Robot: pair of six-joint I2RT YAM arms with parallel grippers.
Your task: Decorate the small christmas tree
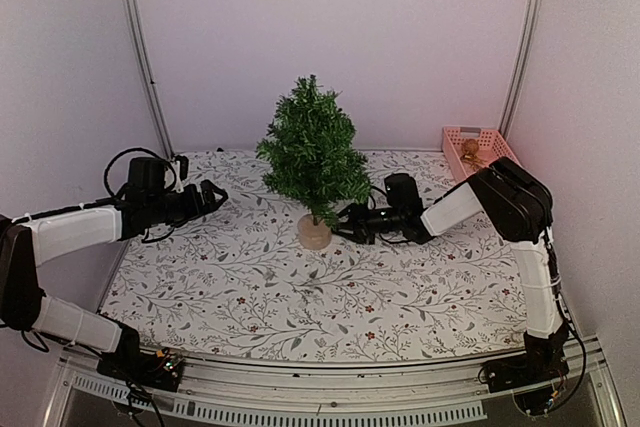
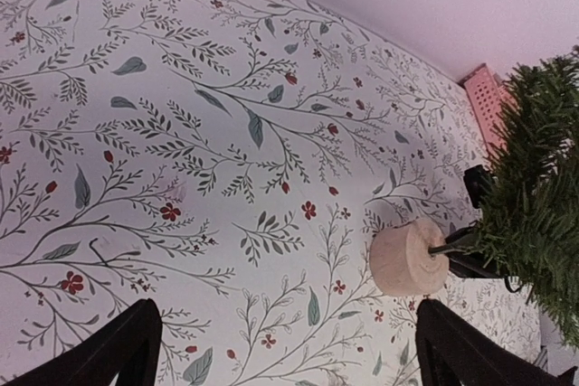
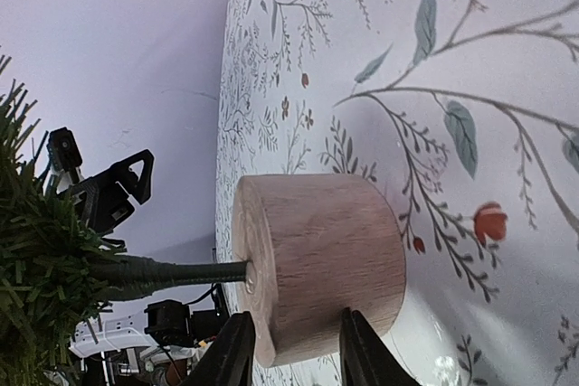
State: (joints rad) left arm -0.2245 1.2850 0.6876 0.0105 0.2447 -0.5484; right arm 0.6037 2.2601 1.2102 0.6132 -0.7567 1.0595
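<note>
The small christmas tree [image 1: 312,152] stands upright mid-worktop [image 1: 250,287], nearer the far edge. It has bushy dark-green needles, a thin trunk and a round pale wood base [image 1: 314,233]. The right arm [image 1: 505,197] reaches in low from the right edge. The right gripper [image 1: 345,221] is level with the base, its 2 fingers [image 3: 233,350] parted with tips at the wood; contact is unclear. The left gripper [image 1: 212,194] hovers near the left edge, spread wide and empty.

Place: you're looking into a lab-style robot test booth.
Walls: plain white panels [image 1: 350,37] framed by aluminium posts [image 1: 140,57].
Table: your table [image 1: 250,292] carries a floral cloth.
Rig: left arm [image 1: 75,230] and right arm [image 1: 510,202] are bolted to its near edge.
</note>
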